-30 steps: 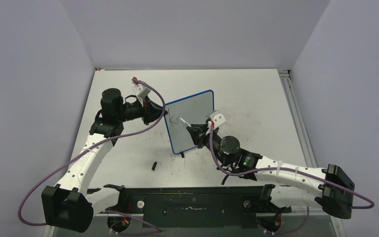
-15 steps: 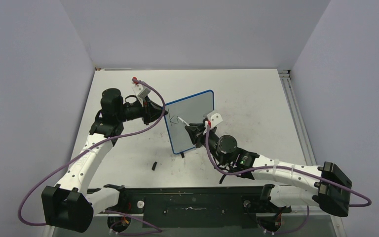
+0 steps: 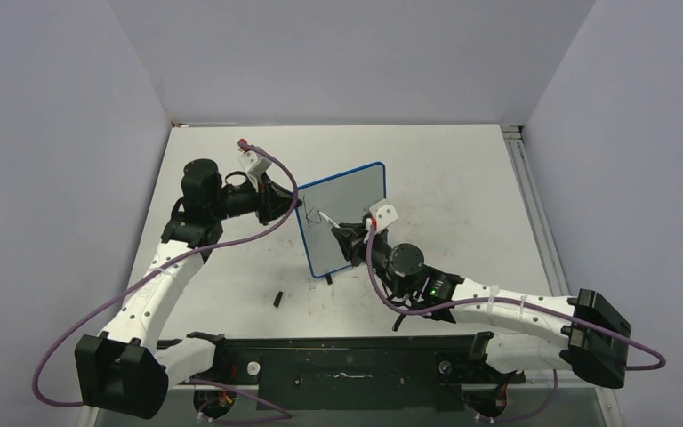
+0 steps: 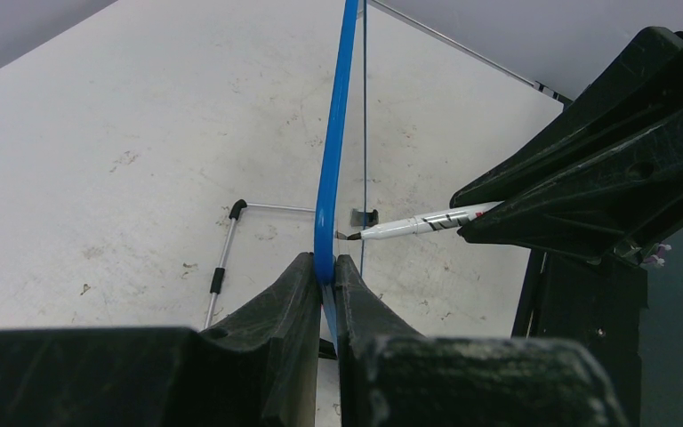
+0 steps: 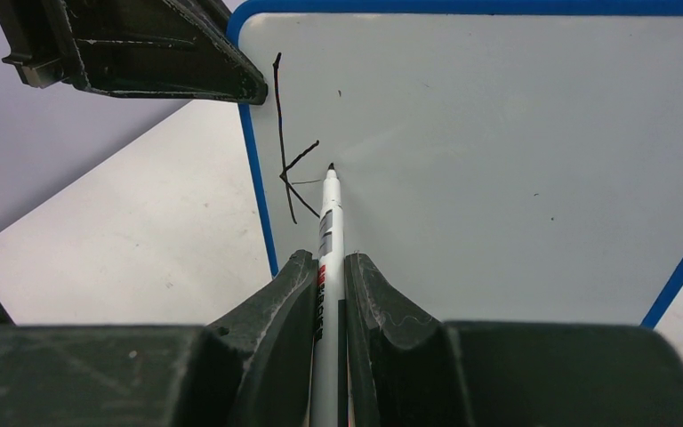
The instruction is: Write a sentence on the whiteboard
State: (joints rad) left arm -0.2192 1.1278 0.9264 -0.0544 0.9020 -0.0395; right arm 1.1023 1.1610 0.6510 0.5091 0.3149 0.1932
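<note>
the whiteboard (image 3: 342, 218) stands near the middle of the desk (image 3: 462, 169), tilted back, its written face toward the right arm. the sentence (image 5: 282, 174) is only a black "k" by the left edge. the marker (image 5: 327, 213) points lengthwise at that face, tip just right of the k, clamped in the right end effector (image 5: 329, 262). the left end effector (image 4: 325, 267) pinches the board's blue edge. a small black piece (image 3: 278, 299) lies on the desk near the board's foot.

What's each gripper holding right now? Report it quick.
Left gripper: shut on the whiteboard.
Right gripper: shut on the marker.
</note>
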